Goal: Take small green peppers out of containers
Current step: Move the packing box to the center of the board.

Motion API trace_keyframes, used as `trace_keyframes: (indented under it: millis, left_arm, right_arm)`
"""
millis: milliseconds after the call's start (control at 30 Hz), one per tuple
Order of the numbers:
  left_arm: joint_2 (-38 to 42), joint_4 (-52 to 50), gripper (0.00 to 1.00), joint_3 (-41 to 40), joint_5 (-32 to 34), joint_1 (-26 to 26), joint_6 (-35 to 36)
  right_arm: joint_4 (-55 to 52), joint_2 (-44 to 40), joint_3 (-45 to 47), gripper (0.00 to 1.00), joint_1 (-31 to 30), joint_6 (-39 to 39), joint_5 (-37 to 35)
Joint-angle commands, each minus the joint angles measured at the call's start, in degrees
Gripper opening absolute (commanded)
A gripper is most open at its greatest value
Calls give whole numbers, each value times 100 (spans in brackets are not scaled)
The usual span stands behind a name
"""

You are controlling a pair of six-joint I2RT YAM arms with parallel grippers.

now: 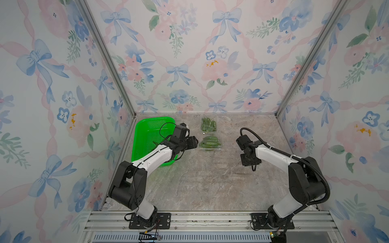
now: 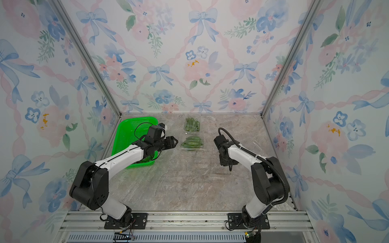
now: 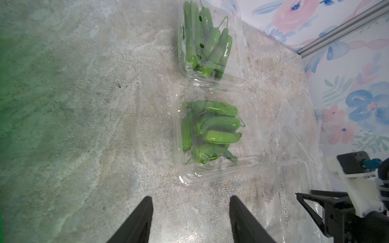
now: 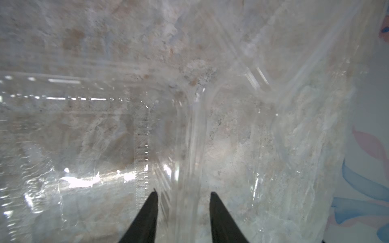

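Two clear containers sit side by side at the middle back, each closed over several small green peppers: the nearer one (image 1: 210, 143) (image 3: 212, 134) and the farther one (image 1: 209, 125) (image 3: 207, 42). My left gripper (image 3: 190, 197) (image 1: 195, 143) hovers open and empty just left of the nearer container. My right gripper (image 4: 183, 192) (image 1: 251, 162) points down at the right side of the table. Its jaws stand apart astride the clear rim (image 4: 195, 147) of an empty container (image 4: 94, 130) without pinching it. More empty clear plastic (image 3: 299, 134) lies near the right wall.
A bright green perforated basket (image 1: 147, 134) (image 2: 126, 134) stands at the back left, partly under my left arm, with something dark green low inside it (image 2: 145, 161). The marbled tabletop (image 1: 200, 185) ends at papered walls on three sides.
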State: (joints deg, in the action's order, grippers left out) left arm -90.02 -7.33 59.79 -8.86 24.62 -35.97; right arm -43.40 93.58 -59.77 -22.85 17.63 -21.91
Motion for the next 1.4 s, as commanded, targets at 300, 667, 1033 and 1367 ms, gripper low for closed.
trace_keyframes:
  millis: [300, 667, 1033, 1367]
  left_arm:
    - [-246, 141, 61, 105, -195, -63, 138]
    - [-711, 407, 62, 338, -264, -64, 40]
    - [-1101, 1046, 63, 384, -575, -55, -173]
    - [-1509, 1261, 63, 447, -722, -72, -165]
  right_arm:
    - [57, -1026, -562, 62, -111, 209, 1594]
    - [1530, 707, -1899, 65, -63, 1110, 2939]
    - [1937, 2009, -2856, 64, -9, 1629, 3503]
    - [2228, 2206, -2742, 63, -52, 1735, 3867]
